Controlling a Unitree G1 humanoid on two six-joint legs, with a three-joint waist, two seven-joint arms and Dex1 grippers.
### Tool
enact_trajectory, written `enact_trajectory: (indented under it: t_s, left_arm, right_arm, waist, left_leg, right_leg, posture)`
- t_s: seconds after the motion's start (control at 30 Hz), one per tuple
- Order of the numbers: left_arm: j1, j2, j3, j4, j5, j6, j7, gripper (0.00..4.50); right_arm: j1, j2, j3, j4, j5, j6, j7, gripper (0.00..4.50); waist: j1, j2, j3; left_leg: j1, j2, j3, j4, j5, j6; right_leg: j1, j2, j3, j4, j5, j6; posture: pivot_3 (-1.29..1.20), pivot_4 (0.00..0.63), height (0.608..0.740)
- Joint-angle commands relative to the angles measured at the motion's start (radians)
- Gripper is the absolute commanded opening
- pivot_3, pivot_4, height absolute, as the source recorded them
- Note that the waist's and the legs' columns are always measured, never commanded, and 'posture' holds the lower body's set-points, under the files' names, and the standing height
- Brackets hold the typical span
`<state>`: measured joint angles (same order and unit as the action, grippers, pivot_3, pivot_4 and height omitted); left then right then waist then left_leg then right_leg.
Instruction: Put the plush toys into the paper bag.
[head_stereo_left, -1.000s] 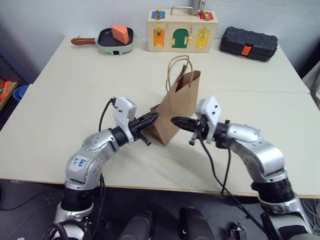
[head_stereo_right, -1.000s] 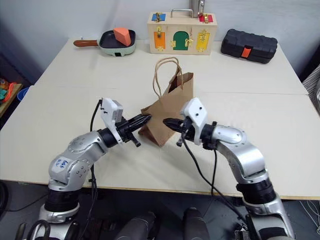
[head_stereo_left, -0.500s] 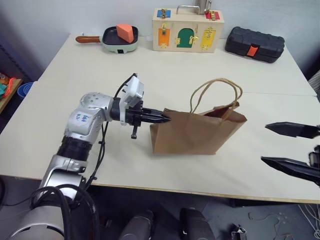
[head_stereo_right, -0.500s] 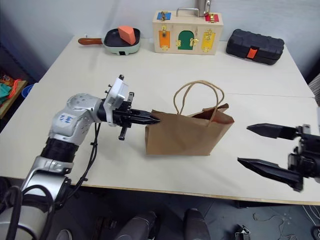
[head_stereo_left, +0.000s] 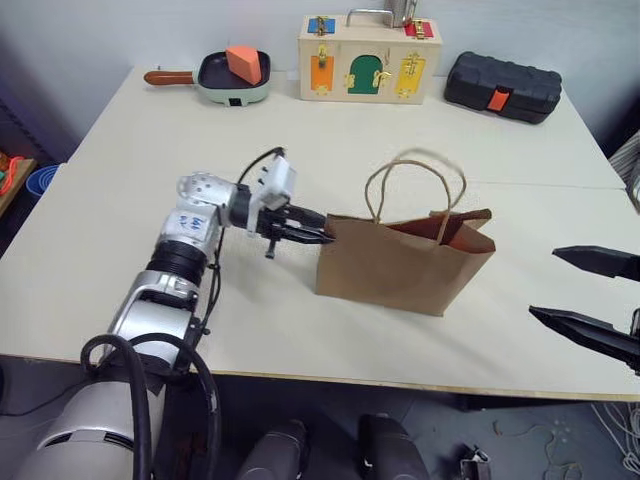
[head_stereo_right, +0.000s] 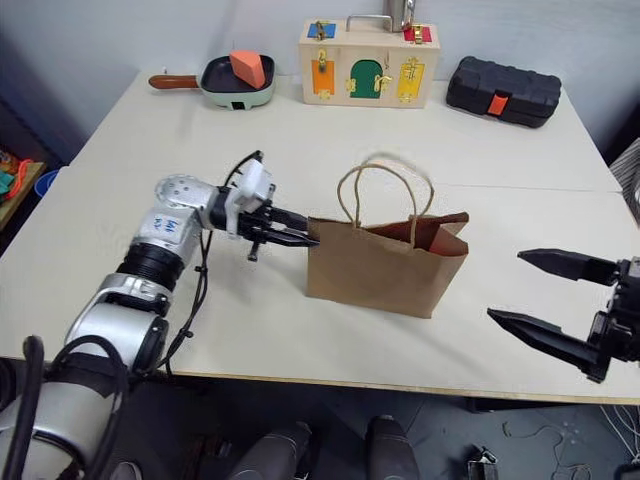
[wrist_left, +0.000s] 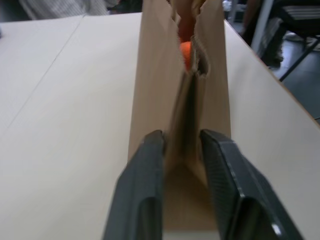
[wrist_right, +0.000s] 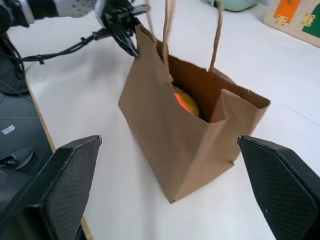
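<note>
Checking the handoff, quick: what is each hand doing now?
Left hand: fingers part open around the paper bag's end fold.
Right hand: wide open, holding nothing.

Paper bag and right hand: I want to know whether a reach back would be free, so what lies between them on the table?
Nothing: in the right eye view, bare table separates the paper bag from the open right hand.

light: even, bright overhead | shadows: soft, short | blur: near claw fingers (wrist_left: 145, 195) — soft focus
</note>
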<state>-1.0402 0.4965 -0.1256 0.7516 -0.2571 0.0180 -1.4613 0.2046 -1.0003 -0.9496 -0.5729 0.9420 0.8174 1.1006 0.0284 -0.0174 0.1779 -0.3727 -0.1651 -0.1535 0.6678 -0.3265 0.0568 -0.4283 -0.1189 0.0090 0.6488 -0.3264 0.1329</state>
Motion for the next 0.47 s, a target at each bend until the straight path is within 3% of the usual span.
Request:
enact_trajectory:
  t_s: [0.03, 0.2, 0.3, 0.37, 0.47]
  left_arm:
    - [0.106, 0.152, 0.105, -0.317, -0.102, 0.249, 0.023, 2.47]
    - [0.421, 0.442, 0.358, -0.819, -0.329, 0.691, 0.093, 4.06]
    - [0.632, 0.56, 0.584, -1.012, -0.455, 0.861, 0.095, 4.06]
    - [0.721, 0.586, 0.698, -1.086, -0.51, 0.926, 0.116, 4.06]
    - [0.785, 0.583, 0.759, -1.14, -0.524, 0.923, 0.173, 4.06]
  right_arm:
    - [-0.047, -0.052, 0.05, 0.091, -0.042, -0.072, 0.046, 4.5]
    - [-0.182, -0.136, 0.2, 0.282, -0.083, -0.147, 0.152, 4.5]
    - [-0.291, -0.185, 0.306, 0.409, -0.103, -0.182, 0.238, 4.5]
    - [-0.374, -0.206, 0.382, 0.49, -0.122, -0.204, 0.283, 4.5]
    - [-0.495, -0.212, 0.48, 0.591, -0.159, -0.232, 0.326, 4.5]
  waist:
    - [-0.013, 0.0, 0.0]
    - [-0.032, 0.001, 0.0]
    - [-0.03, 0.003, 0.001]
    - [-0.023, 0.005, 0.002]
    - [-0.009, 0.007, 0.001]
  left_leg:
    - [0.0, 0.001, 0.0, 0.0, -0.001, -0.001]
    - [0.0, 0.004, -0.001, -0.001, -0.001, -0.002]
    - [0.001, 0.005, -0.001, -0.001, -0.001, -0.003]
    - [0.001, 0.005, -0.001, 0.0, -0.001, -0.003]
    - [0.002, 0.005, -0.001, 0.001, -0.001, -0.003]
  right_leg:
    - [0.0, 0.001, 0.0, 0.0, 0.0, 0.0]
    - [0.0, 0.003, 0.001, -0.001, 0.0, -0.001]
    - [0.001, 0.004, 0.001, -0.003, 0.001, -0.003]
    - [0.002, 0.004, 0.001, -0.005, 0.002, -0.004]
    - [0.003, 0.004, 0.0, -0.008, 0.002, -0.005]
  posture:
    - [0.0, 0.15, 0.74]
    - [0.0, 0.15, 0.74]
    - [0.0, 0.15, 0.74]
    - [0.0, 0.15, 0.74]
    - [0.0, 0.15, 0.74]
